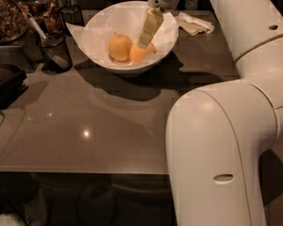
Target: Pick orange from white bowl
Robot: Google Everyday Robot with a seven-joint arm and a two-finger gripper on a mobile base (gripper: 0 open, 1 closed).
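Hanging above white bowl, gripper overlaps orange beside yellow fruit.

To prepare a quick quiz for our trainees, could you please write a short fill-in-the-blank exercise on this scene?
1. The white bowl holds ___ round fruits.
2. In the camera view, the orange lies directly to the ___ of the paler yellow-tan fruit.
3. The gripper is above the white ___, near the orange.

Missing words: two; right; bowl.
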